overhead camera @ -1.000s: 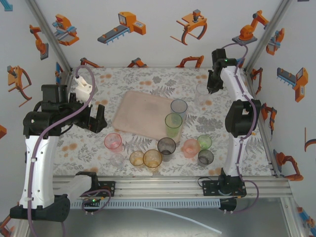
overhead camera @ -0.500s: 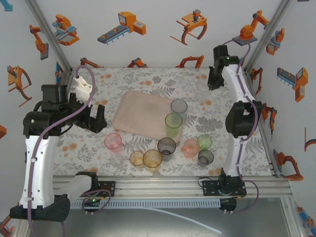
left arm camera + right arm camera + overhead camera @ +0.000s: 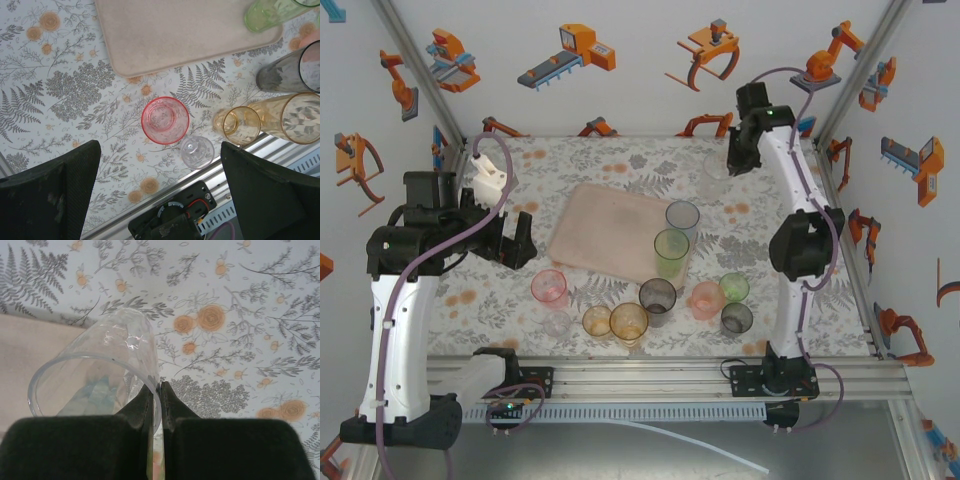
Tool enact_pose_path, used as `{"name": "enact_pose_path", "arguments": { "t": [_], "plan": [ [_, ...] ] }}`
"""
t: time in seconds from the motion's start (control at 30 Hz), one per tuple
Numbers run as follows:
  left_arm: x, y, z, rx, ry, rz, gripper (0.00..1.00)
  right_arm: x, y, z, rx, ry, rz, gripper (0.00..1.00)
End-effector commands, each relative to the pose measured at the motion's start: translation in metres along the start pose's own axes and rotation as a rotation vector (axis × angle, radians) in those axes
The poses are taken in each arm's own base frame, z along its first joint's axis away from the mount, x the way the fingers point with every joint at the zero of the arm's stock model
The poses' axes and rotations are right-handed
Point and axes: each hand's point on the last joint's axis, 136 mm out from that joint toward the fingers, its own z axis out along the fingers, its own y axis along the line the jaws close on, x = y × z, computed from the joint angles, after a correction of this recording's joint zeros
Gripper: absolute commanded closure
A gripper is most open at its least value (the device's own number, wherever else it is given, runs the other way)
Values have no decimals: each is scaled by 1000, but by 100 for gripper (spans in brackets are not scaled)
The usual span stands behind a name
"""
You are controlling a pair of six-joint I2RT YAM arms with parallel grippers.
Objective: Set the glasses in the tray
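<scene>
The pale pink tray (image 3: 605,225) lies mid-table, with a tall blue-grey glass (image 3: 682,217) and a tall green glass (image 3: 671,252) at its right end. My right gripper (image 3: 728,163) is shut on the rim of a clear glass (image 3: 112,352), pinching its wall between the fingertips (image 3: 150,392). That glass hangs tilted at the back right, beside the tray's edge (image 3: 22,355). My left gripper (image 3: 160,146) stands wide open, high over a pink glass (image 3: 165,120) and a small clear glass (image 3: 197,152), holding nothing.
Several more glasses stand in front of the tray: amber ones (image 3: 597,321) (image 3: 629,322), a smoky one (image 3: 657,296), a salmon one (image 3: 706,299), a green one (image 3: 734,288) and a dark one (image 3: 737,318). The rail (image 3: 650,375) runs along the near edge.
My right arm has carried the clear glass leftward and slightly back, toward the tray's far right corner. The left arm has not moved.
</scene>
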Motion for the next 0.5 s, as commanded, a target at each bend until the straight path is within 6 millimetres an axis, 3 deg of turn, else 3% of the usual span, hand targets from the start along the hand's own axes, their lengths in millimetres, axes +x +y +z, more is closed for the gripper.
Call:
{"name": "enact_pose_path", "arguments": {
  "t": [0.0, 0.2, 0.47],
  "plan": [
    [3, -5, 0, 19, 0, 6, 3, -1, 21, -30, -36, -34, -30, 100],
    [3, -5, 0, 24, -3, 3, 3, 13, 42, -24, -41, -3, -88, 100],
    [3, -6, 0, 27, -4, 2, 3, 23, 51, -12, -45, 31, -96, 100]
  ]
}}
